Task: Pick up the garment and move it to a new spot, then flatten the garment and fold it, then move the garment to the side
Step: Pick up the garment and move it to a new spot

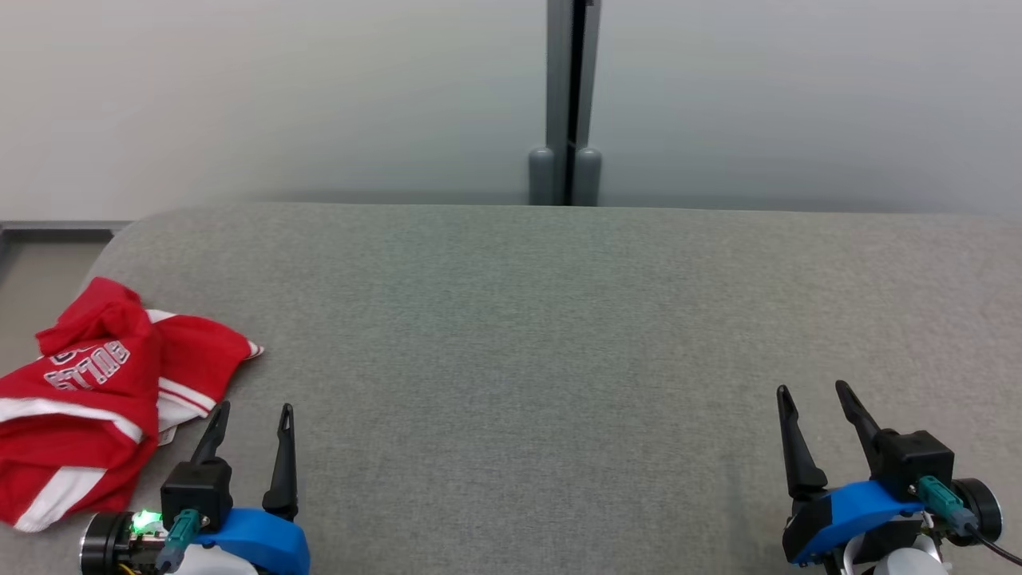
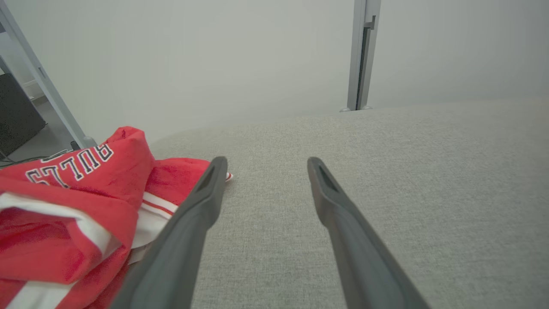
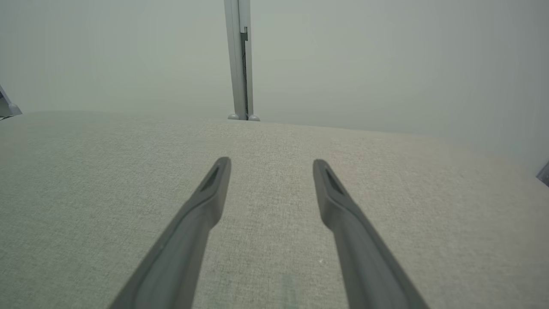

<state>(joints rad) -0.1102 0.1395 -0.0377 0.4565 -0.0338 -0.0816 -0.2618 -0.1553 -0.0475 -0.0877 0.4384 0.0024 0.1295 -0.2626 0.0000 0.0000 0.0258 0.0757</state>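
"BULLS" lettering (image 1: pixel 88 364) on red garment (image 1: pixel 76 443)

Grey fabric tabletop (image 1: pixel 559 319), rounded corner; pale panels (image 1: pixel 239 96) behind, grey post (image 1: pixel 565 96) btwn them.

1. Garment (image 1: pixel 96 399): red, with white stripes and white lettering, crumpled in a loose heap.
2. It lies just left of the left claw (image 1: pixel 255 407), its nearest fold beside that claw's left finger, well apart from the right claw (image 1: pixel 813 389).
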